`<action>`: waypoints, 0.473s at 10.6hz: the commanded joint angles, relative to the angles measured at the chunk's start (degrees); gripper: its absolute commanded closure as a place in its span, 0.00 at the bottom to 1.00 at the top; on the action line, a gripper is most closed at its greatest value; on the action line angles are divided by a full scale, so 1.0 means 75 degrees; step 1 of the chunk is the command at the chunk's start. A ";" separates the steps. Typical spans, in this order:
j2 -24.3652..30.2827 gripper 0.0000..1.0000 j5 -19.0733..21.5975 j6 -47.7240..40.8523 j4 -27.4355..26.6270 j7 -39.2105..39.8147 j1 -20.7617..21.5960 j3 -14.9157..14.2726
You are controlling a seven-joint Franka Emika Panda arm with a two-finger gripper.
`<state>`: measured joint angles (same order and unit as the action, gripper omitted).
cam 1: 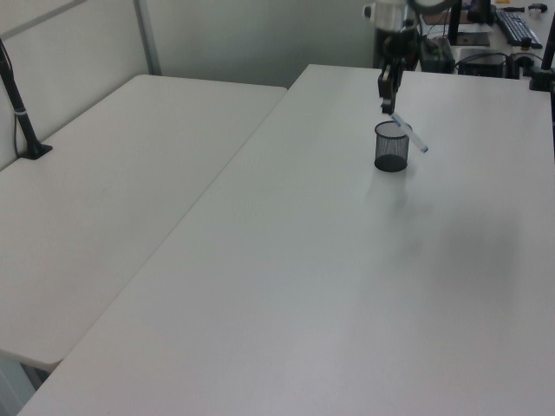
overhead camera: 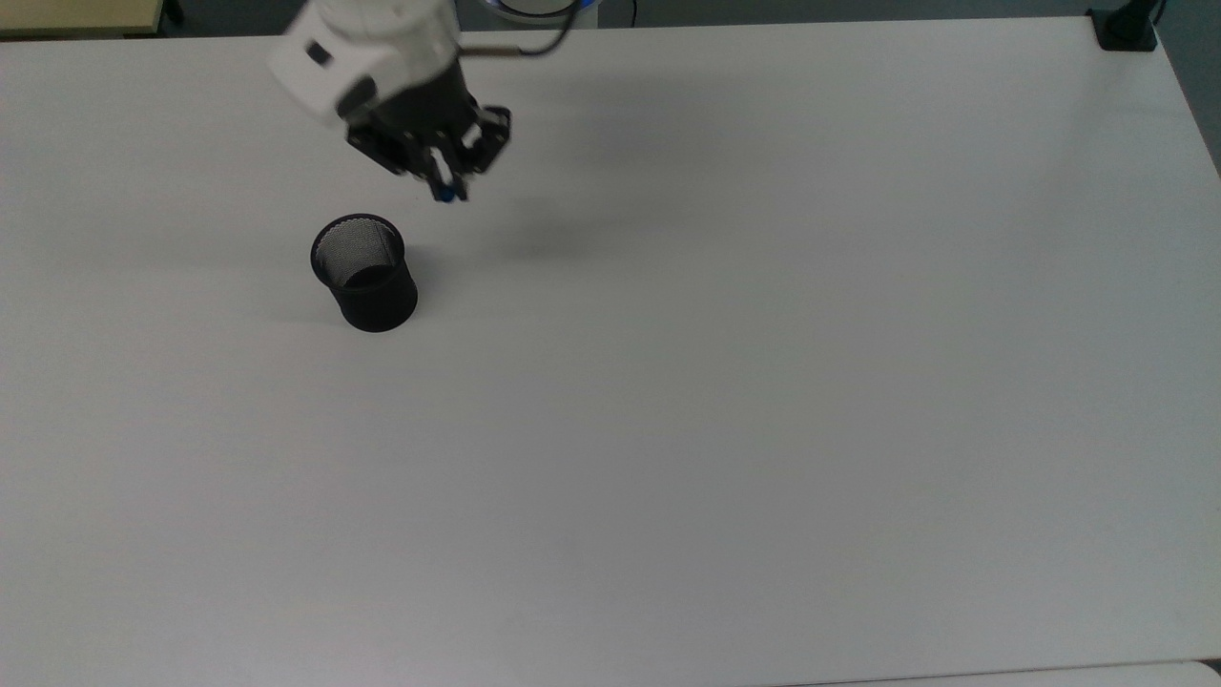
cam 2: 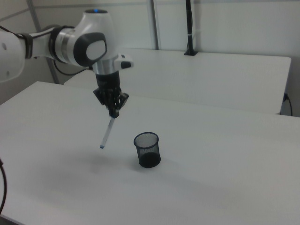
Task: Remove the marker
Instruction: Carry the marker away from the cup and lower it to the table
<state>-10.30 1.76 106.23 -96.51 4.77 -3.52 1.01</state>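
Marker point(cam 2: 107, 132) hangs from the gripper point(cam 2: 113, 112), fingers clamped on its upper end; the body slants down and away, lower tip blue. It is in the air, clear of the worktop point(overhead camera: 725, 382) and outside the black mesh cup point(overhead camera: 364, 272). In the top view the gripper point(overhead camera: 446, 181) sits toward the far edge, just to the top view's right of the cup; there most of the marker is hidden under the fingers. In the left view the marker point(cam 1: 409, 137) overlaps the cup's point(cam 1: 392, 146) rim.
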 commanded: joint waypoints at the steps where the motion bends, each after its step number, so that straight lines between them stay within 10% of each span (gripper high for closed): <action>1: -0.0699 1.00 0.0188 0.0003 0.0129 -0.0927 0.0701 -0.0006; 5: -0.1566 1.00 0.0060 0.1195 0.0129 -0.1805 0.1194 -0.0006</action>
<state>-18.76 2.20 110.21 -96.27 -5.01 3.75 1.47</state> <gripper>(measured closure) 0.824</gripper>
